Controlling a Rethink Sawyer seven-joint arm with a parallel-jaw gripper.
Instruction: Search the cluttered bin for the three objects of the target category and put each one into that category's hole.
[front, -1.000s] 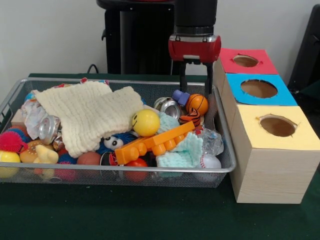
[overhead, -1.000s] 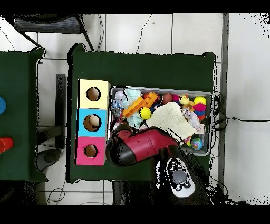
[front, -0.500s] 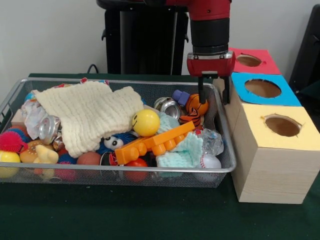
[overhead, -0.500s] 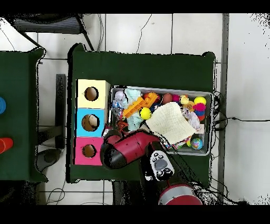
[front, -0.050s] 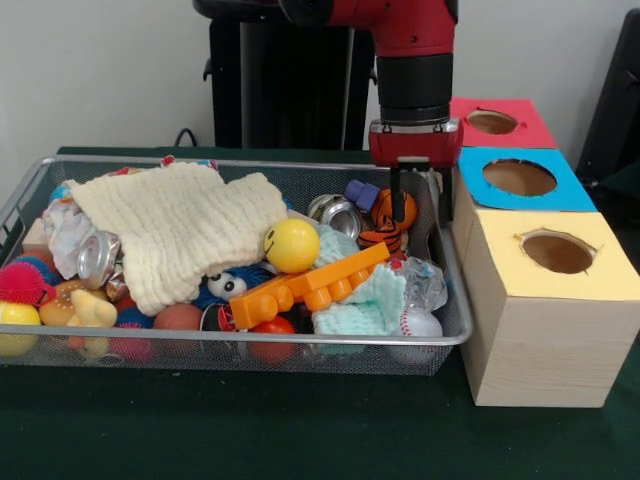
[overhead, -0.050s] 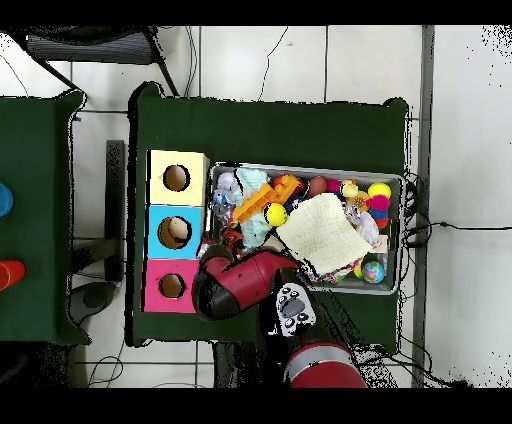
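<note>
My gripper (front, -0.050s: 415, 203) hangs open at the right far corner of the wire bin (front, -0.050s: 250, 341), one finger inside the right rim, the other just outside it. One finger stands in front of the small orange basketball (front, -0.050s: 404, 210); only the rim sits between them. A yellow smiley ball (front, -0.050s: 291, 245) lies mid-bin and a baseball (front, -0.050s: 421, 323) at the near right corner. Red (front, -0.050s: 497, 135), blue (front, -0.050s: 520, 195) and yellow (front, -0.050s: 545, 285) boxes, each with a hole, stand right of the bin. In the overhead view the red arm (overhead, -0.050s: 240, 285) hides the gripper.
A cream knitted cloth (front, -0.050s: 175, 230) covers the bin's left half. An orange toy block (front, -0.050s: 310, 285), a mint cloth (front, -0.050s: 365, 305), two cans (front, -0.050s: 337, 213) (front, -0.050s: 97, 258), a purple piece (front, -0.050s: 360, 193) and several small balls fill the rest. The bin wall and blue box are close to the gripper.
The gripper has shifted right from behind the bin's far rim and come down at the bin's right end beside the basketball. Nothing in the bin has moved.
</note>
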